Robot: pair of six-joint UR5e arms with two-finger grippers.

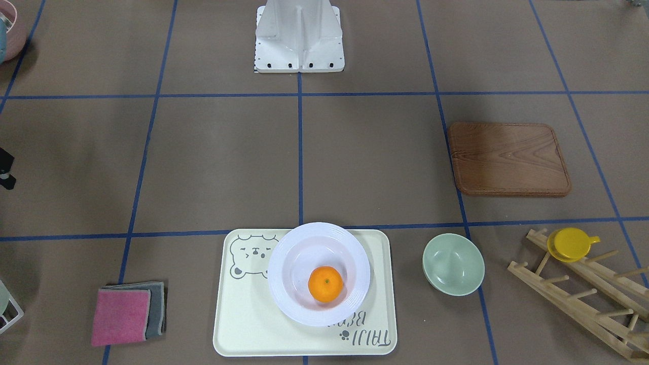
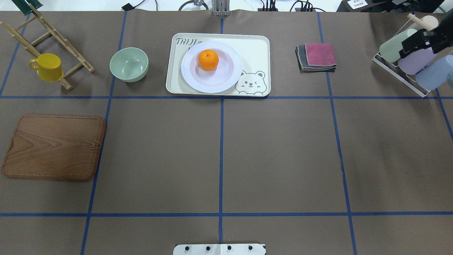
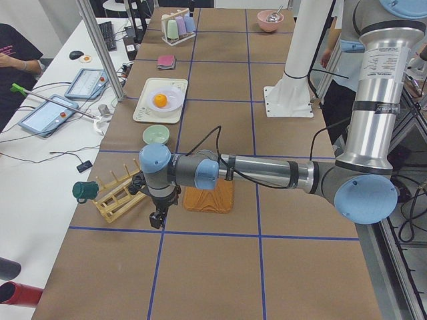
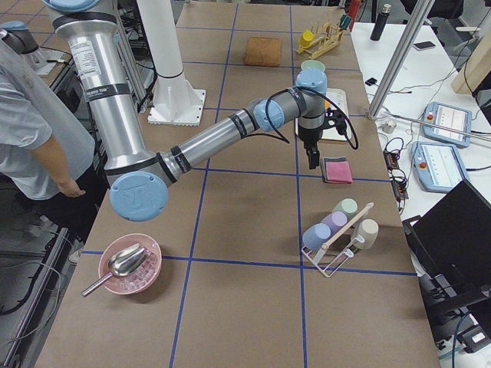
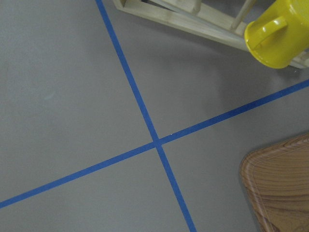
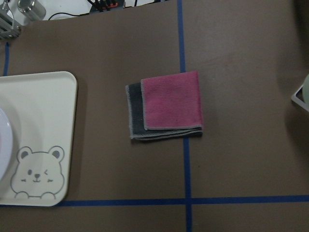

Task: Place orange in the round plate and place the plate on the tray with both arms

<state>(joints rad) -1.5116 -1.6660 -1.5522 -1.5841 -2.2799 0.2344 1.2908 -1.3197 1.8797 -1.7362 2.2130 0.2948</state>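
Nearest the front-facing camera: the tray (image 1: 253, 334), flat on the table (image 1: 213, 167). On it, the round plate (image 1: 284, 299), level, covering part of the bear face and lettering, rim close to the tray's robot-side edge. In the plate's well, the orange (image 1: 325, 284), off-centre and loose. Looks finished as placed. Just beside the tray, a pale-green bowl (image 1: 453, 263) one side, folded pink and grey cloths (image 1: 129, 314) the other. Left arm (image 3: 267, 172) out between the wooden drying rack (image 3: 113, 200) and the wooden board (image 3: 210, 200); right arm (image 4: 222, 134) above the cloths. Cannot tell open from closed for the left jaws or the right jaws. Little left to spoil, save by a low sweep home: clipping the tray, jolting the plate, rolling the orange; or, leftward, knocking the yellow cup (image 5: 275, 34) off its peg.
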